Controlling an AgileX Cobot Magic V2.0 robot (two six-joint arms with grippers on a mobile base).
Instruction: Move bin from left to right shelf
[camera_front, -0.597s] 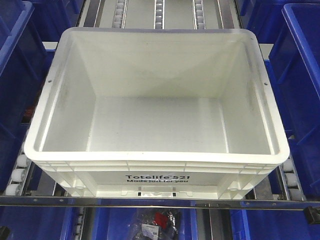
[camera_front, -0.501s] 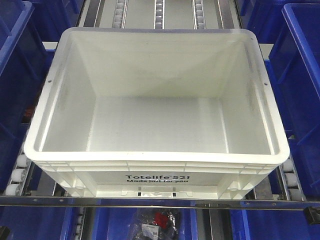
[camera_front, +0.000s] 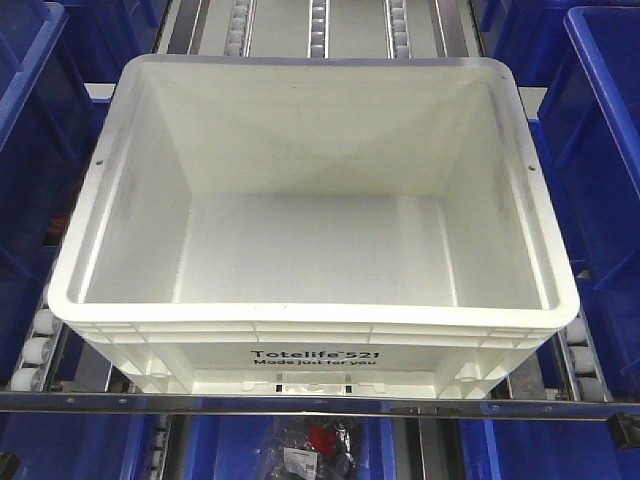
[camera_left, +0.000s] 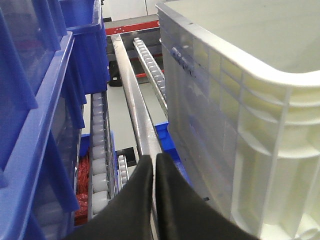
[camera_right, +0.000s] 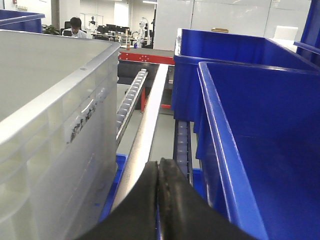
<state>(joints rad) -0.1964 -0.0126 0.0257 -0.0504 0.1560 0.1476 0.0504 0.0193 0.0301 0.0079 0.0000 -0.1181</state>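
1. Nearest the left wrist camera, the left claw (camera_left: 154, 160) has its two black fingers pressed together with nothing between them. It sits low in the gap beside the bin's left wall, close to it but apparently not touching.
2. The right claw (camera_right: 159, 165) is the same: fingers closed on each other, empty, pointing down the gap between the bin's right wall and a blue bin (camera_right: 250, 130).
3. The bin (camera_front: 310, 312) is empty and sits upright at the front of the shelf, just behind the metal front rail (camera_front: 300, 405). Its printed face points outward, and blue bins flank it on both sides.
4. Judged from this, the task is at the take-hold stage. The bin has not been lifted or shifted right, and the arms bracket it without gripping.
5. With both claws closed, the next move likely calls for an even inward squeeze on the ribbed side walls or a catch under the rim. Then it needs a level lift clear of the rail; uneven pressure could tilt the bin.
6. Farther back, roller tracks (camera_left: 99, 150) run along the shelf on either side of the bin.
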